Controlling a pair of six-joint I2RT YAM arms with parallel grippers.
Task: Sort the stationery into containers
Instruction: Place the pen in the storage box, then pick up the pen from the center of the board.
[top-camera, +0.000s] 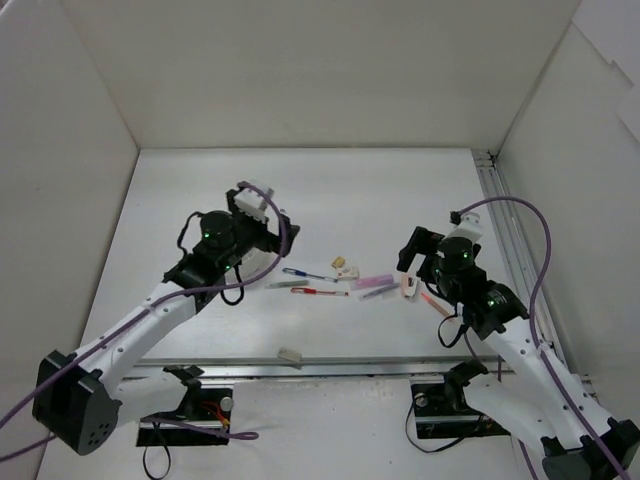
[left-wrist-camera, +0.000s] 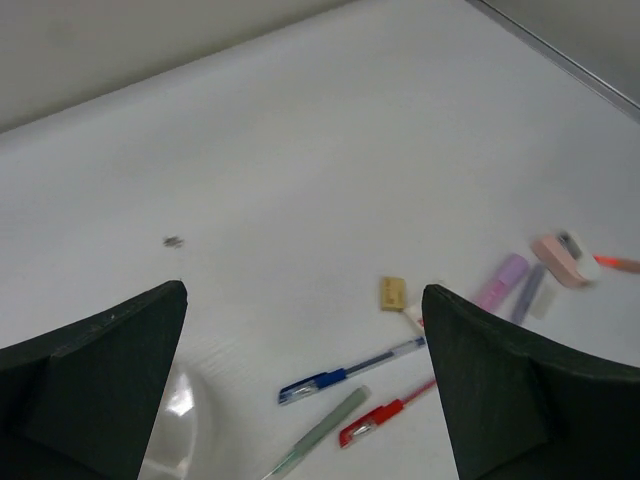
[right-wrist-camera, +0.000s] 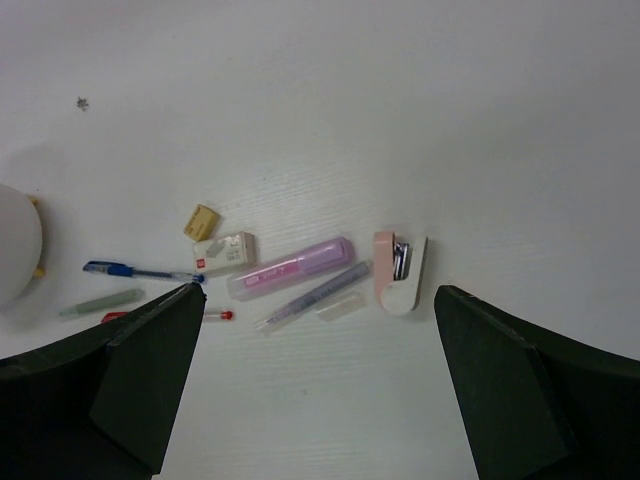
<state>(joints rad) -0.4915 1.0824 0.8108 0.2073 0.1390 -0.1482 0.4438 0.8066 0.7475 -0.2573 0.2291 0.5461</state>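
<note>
- Stationery, loose on the tabletop (top-camera: 400, 200), clustered mid-frame in the top view between the two arms:
- Blue pen (right-wrist-camera: 140, 271), red pen (left-wrist-camera: 385, 412) and a grey-green pen (left-wrist-camera: 320, 432) at the left end of the cluster, lying close together.
- Tan eraser (right-wrist-camera: 202, 221) just beside a white eraser (right-wrist-camera: 225, 252), above the pens.
- Lilac-pink marker (right-wrist-camera: 292, 267) with a thin lilac pen (right-wrist-camera: 315, 295) alongside it, right of the erasers.
- Small pink-and-white item (right-wrist-camera: 400, 270), type not clear, at the right end; an orange marker (top-camera: 432, 302) just past it.
- One further eraser (top-camera: 290, 355), well apart, lower centre of the top view.
- White cup (right-wrist-camera: 12, 240): cropped at the left edge of the right wrist view, left of the blue pen; compartments not visible.
- Left hand (left-wrist-camera: 305, 300): fingers spread wide, nothing between them.
- Right hand (right-wrist-camera: 318, 295): fingers spread wide, holding nothing, above the marker end of the cluster.
</note>
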